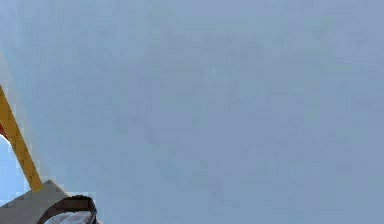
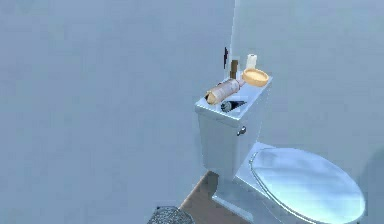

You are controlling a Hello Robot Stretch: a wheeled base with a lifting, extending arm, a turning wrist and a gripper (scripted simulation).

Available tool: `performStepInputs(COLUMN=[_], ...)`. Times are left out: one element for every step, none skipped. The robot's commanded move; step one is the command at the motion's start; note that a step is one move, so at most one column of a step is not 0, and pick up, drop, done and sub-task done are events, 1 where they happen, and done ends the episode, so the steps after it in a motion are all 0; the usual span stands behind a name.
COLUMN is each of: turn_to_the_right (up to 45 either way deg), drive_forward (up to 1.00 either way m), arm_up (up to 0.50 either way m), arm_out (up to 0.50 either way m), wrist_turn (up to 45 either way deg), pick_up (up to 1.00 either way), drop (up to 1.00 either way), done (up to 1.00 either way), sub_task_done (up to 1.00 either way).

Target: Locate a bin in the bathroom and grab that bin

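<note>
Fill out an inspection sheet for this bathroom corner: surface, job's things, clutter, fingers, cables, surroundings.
surface: toilet tank, top crowded; brown floor strip beside it.
job's things: grey dark-rimmed container at the forward view's bottom left, possibly the bin.
clutter: paper roll lying on the tank, orange dish, small bottle; grey speckled object at the arm side view's bottom edge, unidentifiable.
fingers: nothing seen.
cables: nothing seen.
surroundings: toilet seat lid, down; blue-grey wall; yellow slanted pole.
</note>
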Motion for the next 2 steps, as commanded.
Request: performStepInputs(turn_to_the_right=[0.0, 0.0], drive_forward=[0.0, 0.0], arm_up=[0.1, 0.0], arm_out=[0.0, 0.0], wrist_turn=[0.0, 0.0], pick_up=[0.0, 0.0], drop=[0.0, 0.0], done=[0.0, 1.0], sub_task_done=[0.0, 0.0])
